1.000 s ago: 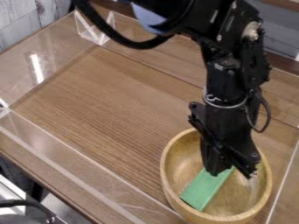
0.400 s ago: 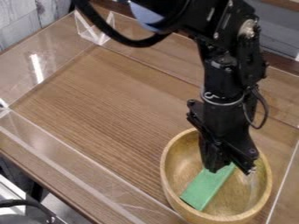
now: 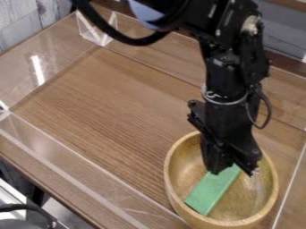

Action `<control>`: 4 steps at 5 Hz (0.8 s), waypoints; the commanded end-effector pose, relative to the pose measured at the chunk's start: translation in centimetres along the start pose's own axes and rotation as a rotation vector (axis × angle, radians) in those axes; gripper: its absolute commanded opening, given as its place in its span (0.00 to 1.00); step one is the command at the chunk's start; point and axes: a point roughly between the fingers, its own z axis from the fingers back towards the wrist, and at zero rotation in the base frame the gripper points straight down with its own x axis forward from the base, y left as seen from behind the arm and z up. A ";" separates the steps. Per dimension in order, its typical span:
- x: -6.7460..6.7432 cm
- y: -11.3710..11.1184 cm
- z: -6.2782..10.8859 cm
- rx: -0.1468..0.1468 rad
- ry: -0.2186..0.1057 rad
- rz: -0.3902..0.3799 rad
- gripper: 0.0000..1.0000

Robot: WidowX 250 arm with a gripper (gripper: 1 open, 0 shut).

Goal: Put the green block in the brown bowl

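The black fingers [image 3: 232, 167] point straight down inside the brown bowl [image 3: 182, 157], pinched narrow just above the top end of the green block [image 3: 212, 190]. The block is a flat, smooth, bright green bar; it leans tilted, its lower end down in the bowl near the front wall. The bowl is round, light wood with visible grain and a thick rim, and holds nothing but the block. It sits on a wood-grain desk [image 3: 107, 98] edged by clear glossy walls [image 3: 48, 54]
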 end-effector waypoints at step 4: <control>1.1 0.9 2.6 0.002 -0.064 0.023 1.00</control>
